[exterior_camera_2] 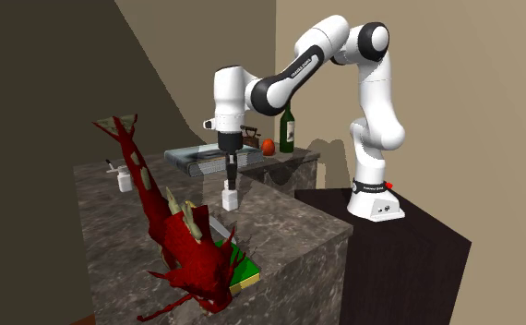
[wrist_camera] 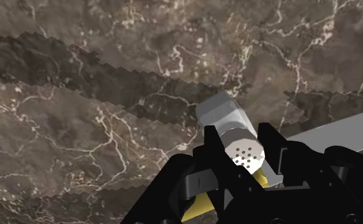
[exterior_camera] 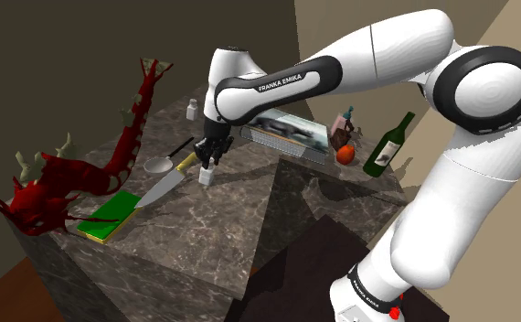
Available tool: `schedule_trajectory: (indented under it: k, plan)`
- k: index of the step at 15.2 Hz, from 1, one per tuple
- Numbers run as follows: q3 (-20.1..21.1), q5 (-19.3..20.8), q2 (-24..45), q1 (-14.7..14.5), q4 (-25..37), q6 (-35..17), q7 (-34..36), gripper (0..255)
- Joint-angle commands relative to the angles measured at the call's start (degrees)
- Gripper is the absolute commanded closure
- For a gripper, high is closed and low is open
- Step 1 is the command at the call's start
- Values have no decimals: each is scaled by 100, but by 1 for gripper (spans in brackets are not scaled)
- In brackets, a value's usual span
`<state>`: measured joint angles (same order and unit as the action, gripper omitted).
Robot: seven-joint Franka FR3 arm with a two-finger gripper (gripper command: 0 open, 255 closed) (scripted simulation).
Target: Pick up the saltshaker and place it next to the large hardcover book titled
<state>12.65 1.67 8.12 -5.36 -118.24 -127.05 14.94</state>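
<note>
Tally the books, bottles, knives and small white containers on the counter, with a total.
Books: 1, the large book.
Bottles: 1, the wine bottle.
Knives: 1, the knife.
Small white containers: 2, the saltshaker and the corner jar.
Total: 5.

Three cameras on one dark veined marble desk point(exterior_camera: 186, 247): two fixed outside, one on the hand.
The shoulder view sits high beside the white robot arm point(exterior_camera: 377, 55), whose base fills the frame's lower right, and looks down and leftward over the desk. The second exterior view stands farther off at the desk's opposite end, facing back toward the arm, with the red spiked dragon figure point(exterior_camera_2: 183, 245) large in its lower left. The wrist view looks along the black end effector point(wrist_camera: 244, 149), very near the marble. All three share the patch around the white saltshaker with a perforated cap point(wrist_camera: 221, 114).
</note>
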Motion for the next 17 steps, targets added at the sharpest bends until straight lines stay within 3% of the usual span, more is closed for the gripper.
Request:
schedule_trajectory:
  k: [1, 4, 17]
  plan:
    - [1, -1, 0, -1, -1, 0, 0, 255]
    - [1, 0, 2, -1, 0, -1, 0, 255]
    - [12, -116, -407, 20, 539, 936, -75, 255]
